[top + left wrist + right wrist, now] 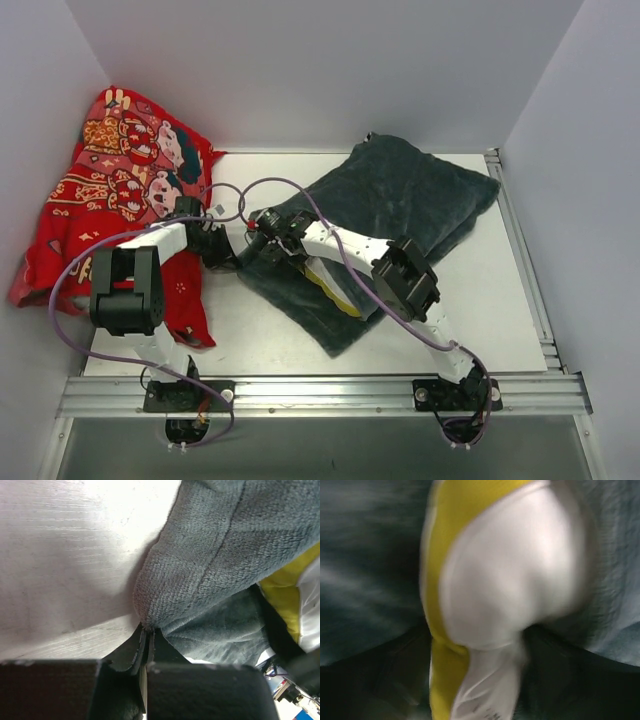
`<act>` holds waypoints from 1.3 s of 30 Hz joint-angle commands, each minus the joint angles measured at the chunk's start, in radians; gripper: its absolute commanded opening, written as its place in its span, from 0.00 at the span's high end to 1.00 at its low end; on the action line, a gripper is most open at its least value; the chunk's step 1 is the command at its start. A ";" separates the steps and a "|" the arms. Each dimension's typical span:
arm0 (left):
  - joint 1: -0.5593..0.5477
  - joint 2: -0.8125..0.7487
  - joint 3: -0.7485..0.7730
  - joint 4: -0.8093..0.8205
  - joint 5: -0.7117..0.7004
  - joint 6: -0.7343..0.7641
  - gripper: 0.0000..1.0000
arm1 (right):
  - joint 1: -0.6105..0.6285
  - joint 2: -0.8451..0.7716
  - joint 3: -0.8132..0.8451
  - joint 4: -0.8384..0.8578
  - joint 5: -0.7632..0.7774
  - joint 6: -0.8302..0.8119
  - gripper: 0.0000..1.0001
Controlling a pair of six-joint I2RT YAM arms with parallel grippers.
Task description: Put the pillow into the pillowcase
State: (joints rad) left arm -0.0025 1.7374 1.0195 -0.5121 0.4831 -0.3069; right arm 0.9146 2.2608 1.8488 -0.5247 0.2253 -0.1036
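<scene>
The dark grey-blue plush pillowcase point(410, 190) lies slantwise on the table, bulging with the pillow inside. A white and yellow strip of the pillow point(335, 290) shows at its near-left opening. My left gripper point(222, 255) is at the case's left corner. In the left wrist view the left gripper point(146, 630) is shut on the pillowcase point(220, 545) edge, with the pillow's yellow band point(285, 590) at the right. My right gripper point(268, 235) reaches into the opening. In the blurred right wrist view the right gripper point(480, 680) stands open around the pillow's point(510, 570) corner and tag, pillowcase point(365, 555) all round.
A red cloth with cartoon figures point(120, 180) is heaped at the left, partly under the left arm. White walls enclose the table on three sides. A metal rail point(525, 270) runs along the right edge. Bare tabletop point(60, 555) lies left of the case.
</scene>
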 commanded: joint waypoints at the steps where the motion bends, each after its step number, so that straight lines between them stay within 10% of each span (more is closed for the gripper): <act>1: 0.028 -0.049 -0.010 0.006 -0.008 0.045 1.00 | -0.075 0.016 0.038 -0.058 0.117 -0.005 0.31; 3: 0.047 -0.052 -0.016 0.006 -0.018 0.063 1.00 | -0.115 -0.041 0.029 -0.067 0.060 0.016 0.52; 4: 0.055 -0.050 -0.021 0.004 -0.024 0.071 1.00 | -0.129 -0.070 0.033 -0.087 0.015 0.042 0.78; 7: 0.073 -0.044 -0.019 0.006 -0.031 0.100 1.00 | -0.221 -0.199 0.043 -0.115 -0.384 0.160 1.00; 12: 0.097 -0.064 0.011 0.111 0.040 0.149 1.00 | -0.394 -0.282 -0.020 0.042 -1.131 0.462 1.00; 16: 0.099 -0.119 0.013 0.247 0.198 0.109 1.00 | -0.425 -0.317 -0.254 0.459 -1.317 0.839 1.00; 18: 0.099 -0.156 0.007 0.300 0.263 0.059 1.00 | -0.441 -0.325 -0.334 0.867 -1.328 1.164 1.00; 21: 0.102 -0.219 0.010 0.304 0.311 0.012 0.95 | -0.453 -0.270 -0.318 1.038 -1.340 1.312 1.00; 25: 0.104 -0.343 -0.007 0.351 0.322 -0.059 0.58 | -0.451 -0.247 -0.303 1.158 -1.327 1.442 1.00; 39: -0.171 -0.213 0.044 0.454 0.009 -0.307 0.59 | -0.441 -0.247 -0.332 1.235 -1.308 1.522 1.00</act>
State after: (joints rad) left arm -0.1505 1.4532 1.0355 -0.1013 0.6006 -0.5480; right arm 0.4625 2.0590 1.5059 0.5793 -1.0138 1.3430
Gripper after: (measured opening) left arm 0.415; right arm 0.130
